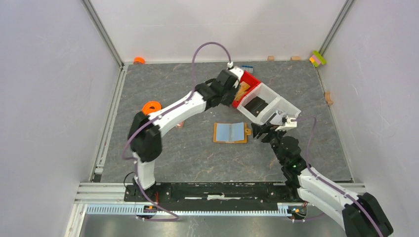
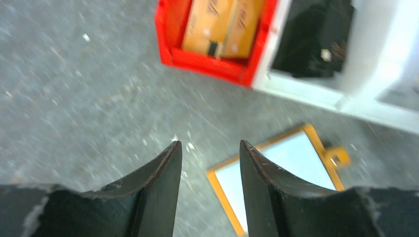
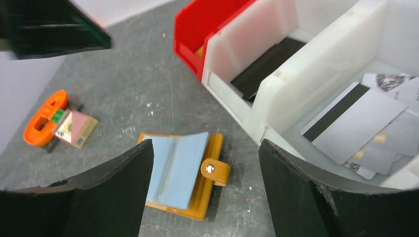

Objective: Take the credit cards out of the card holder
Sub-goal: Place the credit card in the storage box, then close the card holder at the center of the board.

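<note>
left tool (image 2: 210,144) part open, empty; right tool (image 3: 205,145) wide, empty

The left arm (image 1: 173,111) arches from the near left toward the far centre; the left hand (image 2: 211,144) points down, fingers partly parted, empty. The right arm (image 1: 316,185) reaches in from the near right; the right hand (image 3: 205,143) gapes wide, empty.

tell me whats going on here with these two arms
Two robot arms are emptying a wallet of cards. It lies open on the table, held by neither arm. The left gripper hangs open and empty near the red bin. The right gripper is open and empty above the wallet, beside the white bin, where several cards lie. I can't tell whether any cards are left in the wallet.
</note>
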Controlling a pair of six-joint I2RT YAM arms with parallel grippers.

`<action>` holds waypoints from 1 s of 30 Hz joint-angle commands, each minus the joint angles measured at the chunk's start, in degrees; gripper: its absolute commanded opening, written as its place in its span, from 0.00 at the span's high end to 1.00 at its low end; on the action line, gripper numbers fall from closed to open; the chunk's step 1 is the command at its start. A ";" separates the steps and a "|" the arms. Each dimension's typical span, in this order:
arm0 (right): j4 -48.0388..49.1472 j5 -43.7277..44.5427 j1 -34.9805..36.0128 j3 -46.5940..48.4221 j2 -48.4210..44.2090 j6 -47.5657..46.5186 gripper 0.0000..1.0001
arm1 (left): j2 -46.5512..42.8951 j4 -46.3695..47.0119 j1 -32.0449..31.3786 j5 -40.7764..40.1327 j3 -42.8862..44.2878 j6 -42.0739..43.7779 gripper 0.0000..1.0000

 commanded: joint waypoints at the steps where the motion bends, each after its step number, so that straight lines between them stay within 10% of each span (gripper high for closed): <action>1: -1.25 -3.90 -0.15 5.35 7.43 0.62 0.17 | -11.38 6.95 -1.21 8.42 -16.08 -10.88 0.47; 10: -6.41 -5.65 -0.13 11.84 20.53 1.54 0.02 | -28.83 22.88 -2.56 8.86 -46.08 -15.17 0.43; 13: -9.56 -5.17 -0.13 14.88 25.83 1.61 0.02 | -32.52 29.34 -2.48 2.26 -53.52 -14.01 0.22; 17: -12.34 -6.22 -0.19 18.30 31.49 2.16 0.02 | -32.69 27.45 -2.12 -4.78 -52.59 -13.74 0.05; 30: -10.14 -10.00 -0.14 17.26 33.77 4.19 0.25 | -17.91 23.02 1.39 9.42 -45.01 -16.94 0.20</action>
